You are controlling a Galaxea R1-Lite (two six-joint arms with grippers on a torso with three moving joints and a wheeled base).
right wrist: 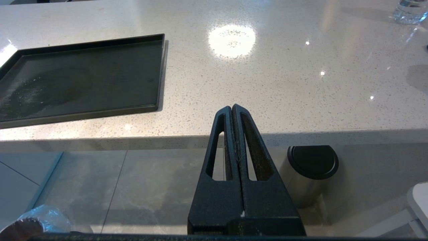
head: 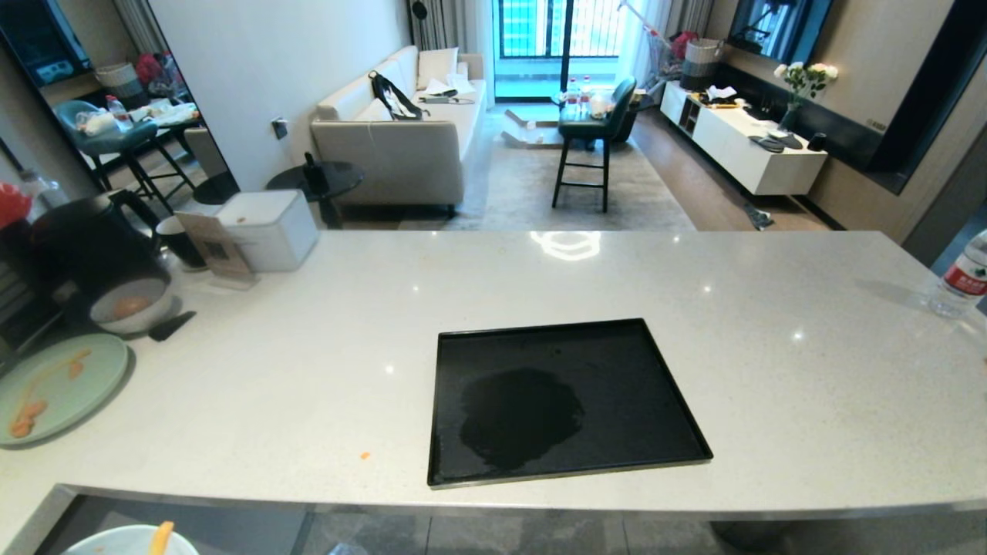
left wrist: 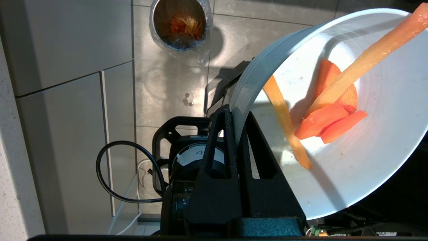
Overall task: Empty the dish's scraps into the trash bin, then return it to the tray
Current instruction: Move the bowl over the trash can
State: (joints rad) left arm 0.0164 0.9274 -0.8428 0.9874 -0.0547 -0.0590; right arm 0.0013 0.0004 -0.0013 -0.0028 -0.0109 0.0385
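The dish (left wrist: pixel 367 174), a glossy pale bowl, hangs tilted in front of the counter's front edge, with my left gripper (left wrist: pixel 235 115) shut on its rim. One finger is inside the bowl and one outside. The scraps lie in it: orange carrot pieces (left wrist: pixel 329 124) and pale yellow sticks (left wrist: pixel 371 58). In the head view only the dish's rim (head: pixel 127 538) shows, at the lower left. The trash bin (left wrist: pixel 180 25) stands on the floor beyond the dish, lined with clear plastic and holding some food. The black tray (head: pixel 567 401) lies bare on the counter. My right gripper (right wrist: pixel 232 107) is parked shut in front of the counter edge, higher than its top.
On the counter's left are a pale green plate (head: pixel 58 385), a grey-white bowl (head: pixel 131 304), a black kettle (head: pixel 85 239) and a white box (head: pixel 270 227). A water bottle (head: pixel 964 281) stands at the far right. A dark-lidded cylinder (right wrist: pixel 311 167) stands on the floor.
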